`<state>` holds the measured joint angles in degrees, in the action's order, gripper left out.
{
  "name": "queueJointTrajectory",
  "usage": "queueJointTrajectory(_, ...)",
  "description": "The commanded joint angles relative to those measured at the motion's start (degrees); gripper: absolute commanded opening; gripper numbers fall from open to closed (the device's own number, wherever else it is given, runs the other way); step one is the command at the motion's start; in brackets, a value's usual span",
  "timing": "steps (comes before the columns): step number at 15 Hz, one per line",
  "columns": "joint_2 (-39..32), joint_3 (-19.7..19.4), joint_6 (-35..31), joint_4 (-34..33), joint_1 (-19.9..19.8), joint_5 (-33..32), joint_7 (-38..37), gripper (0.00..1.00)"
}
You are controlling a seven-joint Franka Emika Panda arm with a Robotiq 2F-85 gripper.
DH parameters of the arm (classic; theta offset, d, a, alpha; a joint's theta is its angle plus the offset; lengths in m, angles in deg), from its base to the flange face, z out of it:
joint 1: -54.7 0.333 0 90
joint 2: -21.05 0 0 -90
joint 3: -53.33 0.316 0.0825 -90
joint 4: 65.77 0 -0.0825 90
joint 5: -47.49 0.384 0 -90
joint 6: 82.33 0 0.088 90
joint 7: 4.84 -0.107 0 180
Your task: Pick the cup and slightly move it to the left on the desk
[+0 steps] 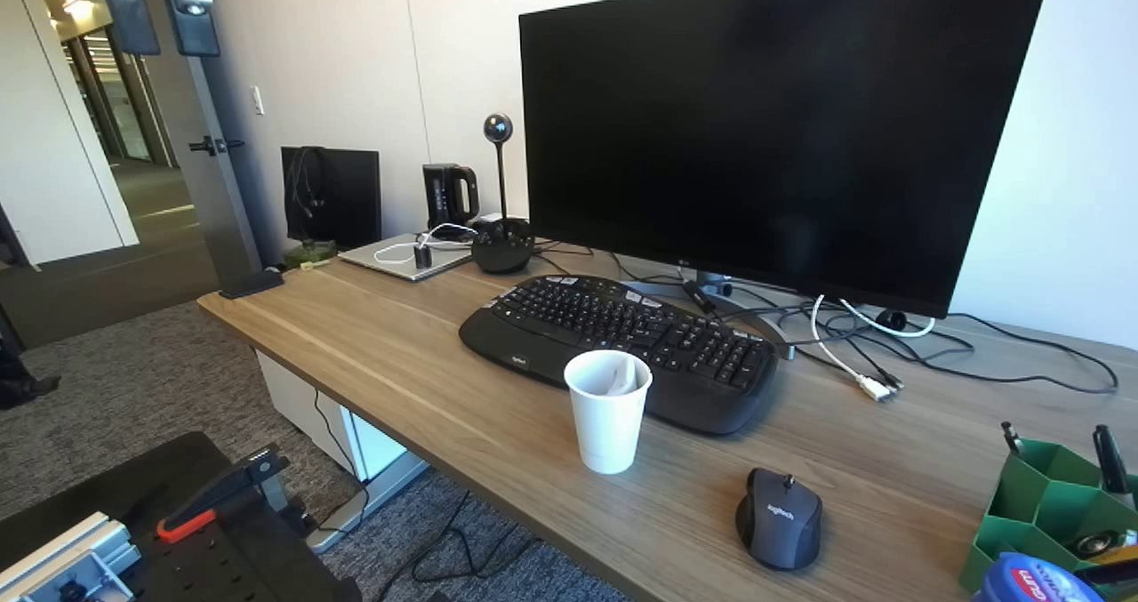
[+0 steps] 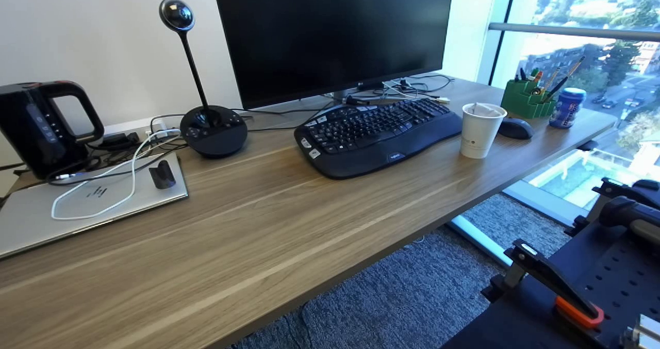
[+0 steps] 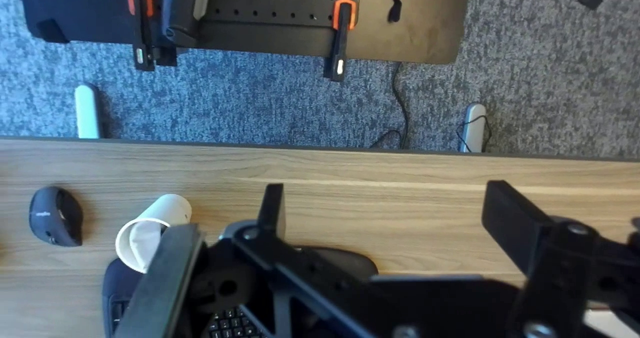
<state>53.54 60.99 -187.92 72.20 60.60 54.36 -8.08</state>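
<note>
The white cup (image 1: 609, 429) stands upright on the wood-grain desk (image 1: 391, 326), near the front edge, between the keyboard and the mouse. Something white and crumpled sits inside it. The cup also shows in an exterior view (image 2: 478, 135), right of the keyboard on the desk (image 2: 247, 235). In the wrist view the cup (image 3: 172, 210) lies left of the fingers, its rim partly covered by a gripper part. My gripper (image 3: 385, 198) is open, with desk surface and part of the keyboard showing between its fingers. In an exterior view the gripper (image 1: 169, 37) hangs high at the top left, well away from the cup.
A black keyboard (image 1: 622, 335) lies just behind the cup, and a mouse (image 1: 780, 520) beside it. A large monitor (image 1: 765, 140) stands behind. A green pen holder (image 2: 526, 99), a blue tub (image 2: 567, 109), a webcam stand (image 2: 214, 132) and a laptop (image 2: 113, 194) are also on the desk.
</note>
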Motion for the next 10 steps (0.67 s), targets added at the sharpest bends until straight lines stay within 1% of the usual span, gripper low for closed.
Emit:
queueJointTrajectory(1, 0.6, 1.5, 2.6, -1.4, 0.5, -5.6, 1.0, 1.0)
queueJointTrajectory(2, 0.9, 2.0, 1.8, -1.2, 0.5, -7.1, 0.4, 1.0)
queueJointTrajectory(6, 1.3, 2.6, -0.1, -0.8, 0.4, -9.6, -1.2, 1.0)
queueJointTrajectory(8, 1.2, 2.8, -1.0, -0.7, 0.1, -9.6, -3.2, 1.0)
queueJointTrajectory(10, 0.6, 2.7, -0.4, -1.5, 0.0, -6.9, -7.3, 1.0)
